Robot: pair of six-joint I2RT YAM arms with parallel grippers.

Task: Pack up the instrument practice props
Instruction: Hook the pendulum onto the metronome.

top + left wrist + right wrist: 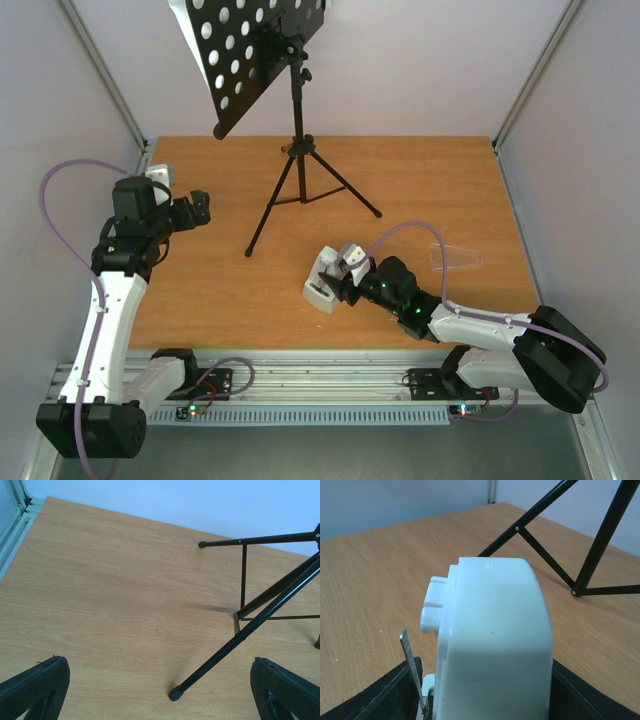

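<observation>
While the left gripper (pixel 197 210) hangs to the left of the music stand (pixel 297 110) with its jaws wide apart and nothing between them, the right gripper (pixel 338 280) reaches in from the near right of the stand. Its jaws sit on either side of the white metronome (pixel 322 284), but I cannot tell whether they press on it. The metronome is low over the table (pixel 420 180), near the stand's front leg, on its right. The stand is upright on its three legs at the far middle. A clear plastic piece (pixel 455 258) lies further right.
</observation>
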